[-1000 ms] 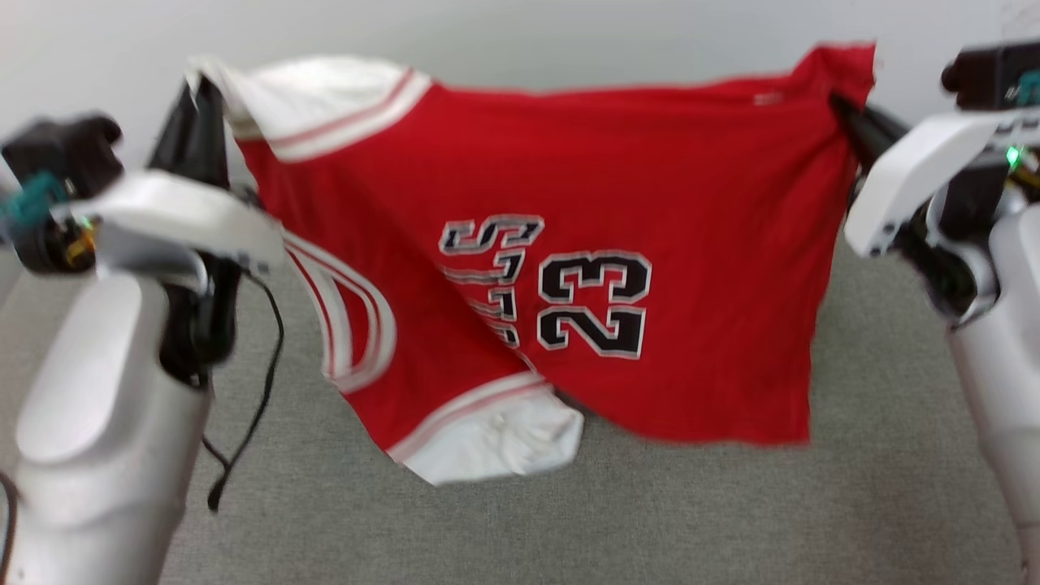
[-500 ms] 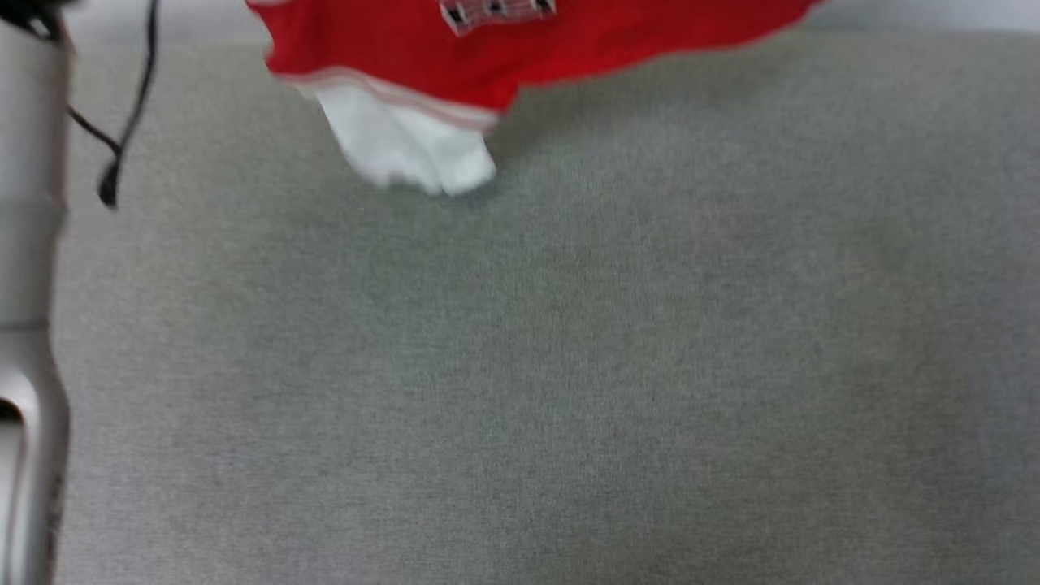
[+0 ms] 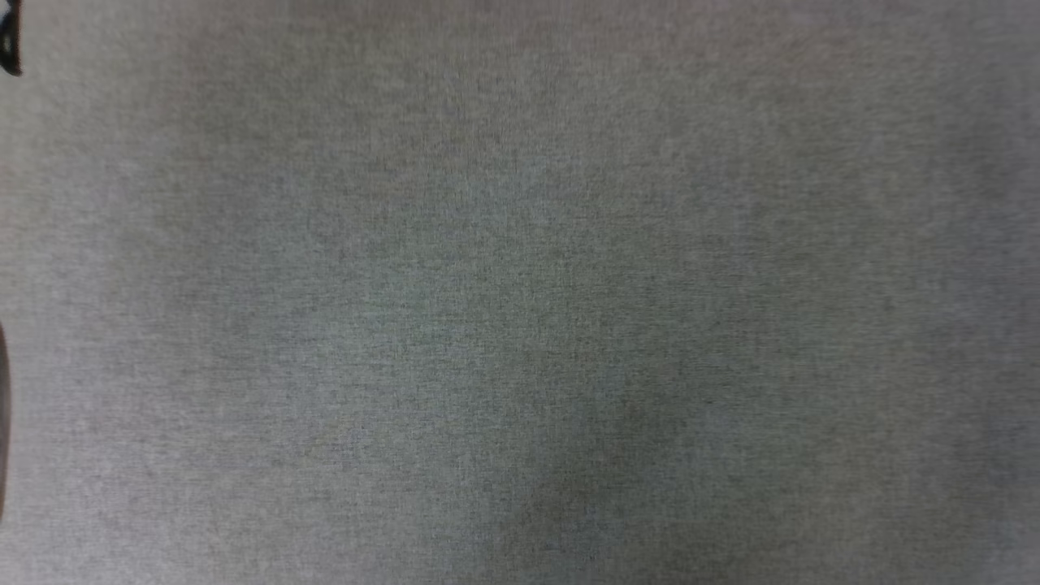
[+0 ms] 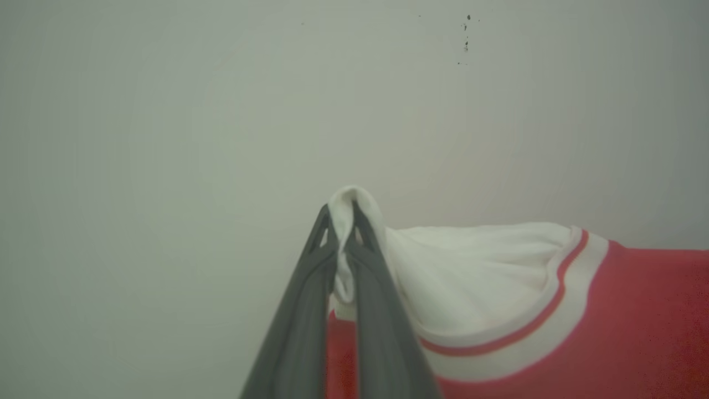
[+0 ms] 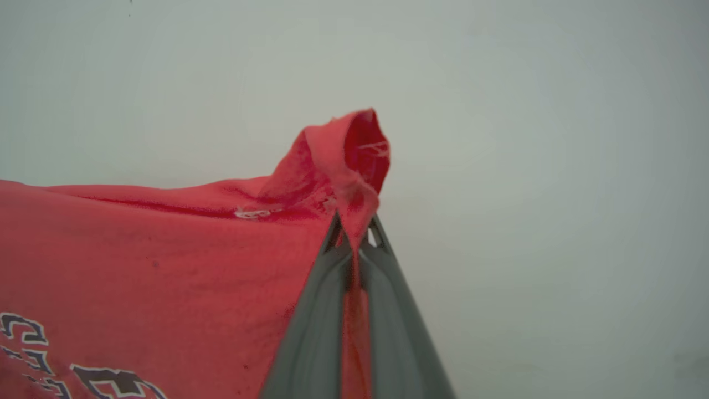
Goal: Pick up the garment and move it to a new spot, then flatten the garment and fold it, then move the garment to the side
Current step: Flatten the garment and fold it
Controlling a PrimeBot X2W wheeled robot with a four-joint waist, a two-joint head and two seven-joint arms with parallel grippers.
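Before a pale wall (image 4: 166, 111) we hold the jersey (image 5: 138, 249) stretched in the air: left jaws clamped on its white sleeve (image 4: 471, 266), right jaws on a red corner (image 5: 349, 149), likely to spread it flat.

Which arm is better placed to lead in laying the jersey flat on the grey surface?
Probably right: the right tool pinches a red corner of the jersey, whose edge runs straight from it. The left tool pinches only a bunched white sleeve.
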